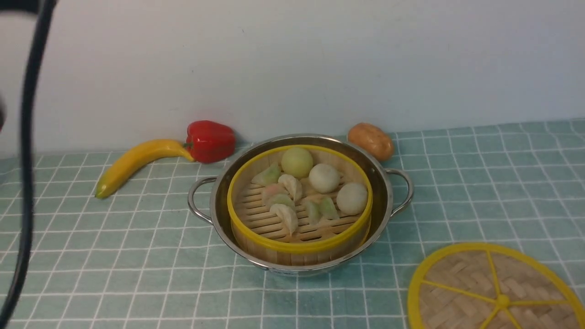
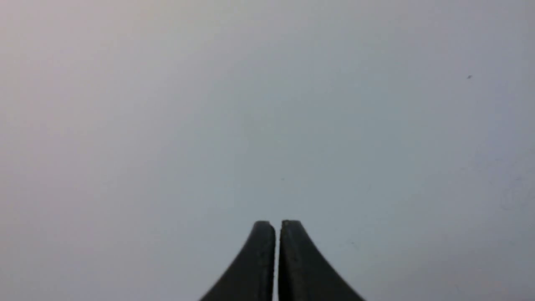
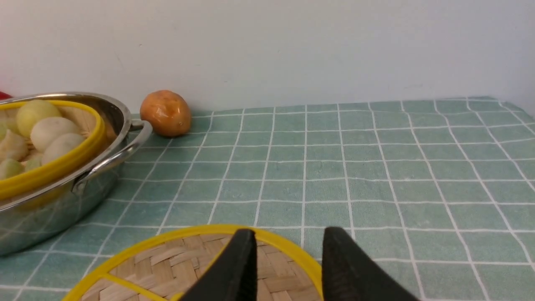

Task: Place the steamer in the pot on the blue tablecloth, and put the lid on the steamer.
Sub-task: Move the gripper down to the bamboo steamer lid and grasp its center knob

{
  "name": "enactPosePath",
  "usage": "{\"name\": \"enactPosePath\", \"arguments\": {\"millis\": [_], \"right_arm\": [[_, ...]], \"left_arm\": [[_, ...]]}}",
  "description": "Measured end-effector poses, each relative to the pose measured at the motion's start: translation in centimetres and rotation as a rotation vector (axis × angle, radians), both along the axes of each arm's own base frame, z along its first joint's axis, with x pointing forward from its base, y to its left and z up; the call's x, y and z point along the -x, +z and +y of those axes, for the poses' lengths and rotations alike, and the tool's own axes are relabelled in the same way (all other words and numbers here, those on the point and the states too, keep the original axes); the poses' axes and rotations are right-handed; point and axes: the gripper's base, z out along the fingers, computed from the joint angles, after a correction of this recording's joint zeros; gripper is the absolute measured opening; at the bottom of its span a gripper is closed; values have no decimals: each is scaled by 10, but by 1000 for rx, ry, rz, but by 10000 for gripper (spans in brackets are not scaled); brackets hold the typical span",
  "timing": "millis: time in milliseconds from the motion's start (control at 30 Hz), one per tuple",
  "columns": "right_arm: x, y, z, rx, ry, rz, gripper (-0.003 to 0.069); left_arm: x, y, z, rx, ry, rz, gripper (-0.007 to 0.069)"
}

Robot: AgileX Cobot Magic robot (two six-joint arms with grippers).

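Observation:
The steamer, a bamboo basket with yellow rim holding pale buns and dumplings, sits inside the shiny pot on the blue tablecloth. The lid, a woven disc with yellow spokes, lies flat on the cloth to the front right of the pot. In the right wrist view my right gripper is open well above the table, short of the far rim of the lid, with nothing between its fingers. My left gripper is shut, holds nothing and faces a blank grey wall. Neither gripper shows in the front view.
A banana and a red pepper lie behind the pot on the left. A potato lies behind it on the right, near the wall. A black cable hangs along the left edge.

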Motion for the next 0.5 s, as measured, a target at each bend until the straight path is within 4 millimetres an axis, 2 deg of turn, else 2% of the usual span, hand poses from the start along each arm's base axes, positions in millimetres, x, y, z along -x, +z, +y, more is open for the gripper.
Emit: {"name": "enactPosePath", "arguments": {"millis": [33,67,100,133,167,233,333,433,467,500], "right_arm": [[0,0,0,0,0,0,242],[0,0,0,0,0,0,242],[0,0,0,0,0,0,242],[0,0,0,0,0,0,242],[0,0,0,0,0,0,242],[0,0,0,0,0,0,242],[0,0,0,0,0,0,242],[0,0,0,0,0,0,242],[0,0,0,0,0,0,242],[0,0,0,0,0,0,242]], "left_arm": [[20,-28,12,37,36,-8,20],[28,-43,18,61,61,-2,22],[37,-62,22,88,84,17,22],[48,-89,26,117,106,56,22],[54,-104,28,132,116,79,22],[62,-124,28,152,122,111,22],[85,-169,30,178,134,172,33],[105,-202,31,196,145,197,41],[106,-204,31,198,145,198,42],[112,-215,32,204,152,206,43]]}}
